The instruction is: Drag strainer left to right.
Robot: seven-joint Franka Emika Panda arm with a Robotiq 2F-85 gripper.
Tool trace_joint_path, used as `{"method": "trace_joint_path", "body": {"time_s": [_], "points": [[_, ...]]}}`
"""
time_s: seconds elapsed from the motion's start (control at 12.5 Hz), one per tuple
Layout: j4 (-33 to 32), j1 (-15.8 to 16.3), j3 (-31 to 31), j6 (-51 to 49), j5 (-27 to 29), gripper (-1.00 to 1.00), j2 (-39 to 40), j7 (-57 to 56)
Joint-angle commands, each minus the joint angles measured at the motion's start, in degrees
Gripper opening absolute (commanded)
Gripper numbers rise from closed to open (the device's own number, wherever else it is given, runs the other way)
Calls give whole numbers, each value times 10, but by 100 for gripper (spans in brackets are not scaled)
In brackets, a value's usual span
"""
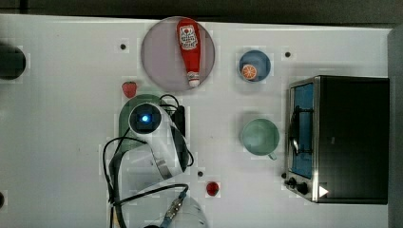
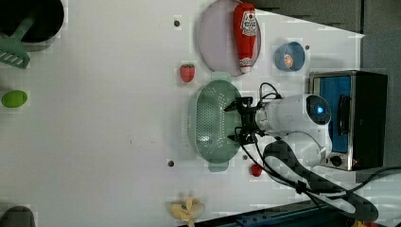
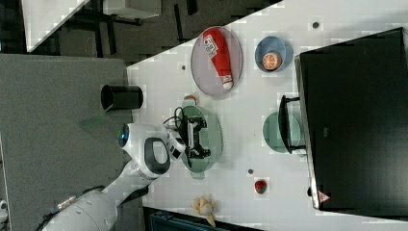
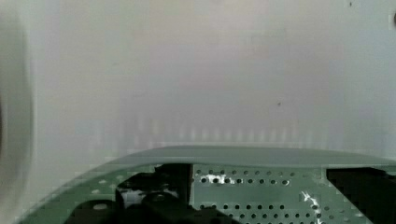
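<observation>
Strainer [image 2: 211,120] mid-table, below purple plate [image 2: 215,35] in left view, strawberry [image 2: 187,73] just beside its upper end. Thin perforated plastic: likely light, stiff, slides easily; hook rim or wall nearest arm. Gripper [image 2: 239,120] over strainer's right rim in left view, jaws spread wide, holding nothing. Green cup [image 1: 259,136] and toaster oven [image 1: 349,137] on top view's right likely limit drag; another small strawberry near.

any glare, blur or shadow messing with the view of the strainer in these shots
Wrist view: strainer rim sharp enough to show its holes, with bright glints, table beyond soft and washed out. Left view: strainer has a bright glint on its bottom. Top view: arm covers most of it. Right view: gripper casts dark shapes.
</observation>
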Motion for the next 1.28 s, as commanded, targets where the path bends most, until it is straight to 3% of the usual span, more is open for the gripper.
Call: {"method": "trace_joint_path", "body": {"time_s": [0.08, 1.28], "points": [[2, -12, -30, -1, 10, 100, -15, -53], [-10, -20, -172, 28, 10, 100, -18, -196]]}}
